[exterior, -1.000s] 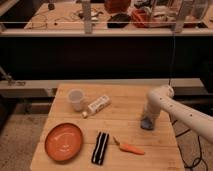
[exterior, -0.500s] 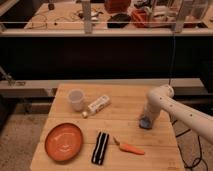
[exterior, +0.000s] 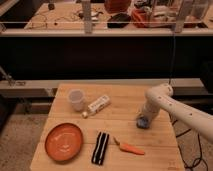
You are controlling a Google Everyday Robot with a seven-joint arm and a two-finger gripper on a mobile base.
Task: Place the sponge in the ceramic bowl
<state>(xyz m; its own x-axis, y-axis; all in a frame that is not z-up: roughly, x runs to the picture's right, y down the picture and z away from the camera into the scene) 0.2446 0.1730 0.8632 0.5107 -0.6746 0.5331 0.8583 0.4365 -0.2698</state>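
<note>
Gripper [exterior: 143, 119] down at the sponge [exterior: 140, 123]; whether it is clamped or spread cannot be told.
Sponge lies on the table [exterior: 125, 95], well right of the bowl [exterior: 64, 141], not in it. A good pickup, I judge, means centring on the soft block, squeezing only enough to hold, then lifting straight up. The carrot [exterior: 131, 148] and black strip [exterior: 100, 148] lie right of the bowl, so carry high over them and release low above the bowl's middle.
</note>
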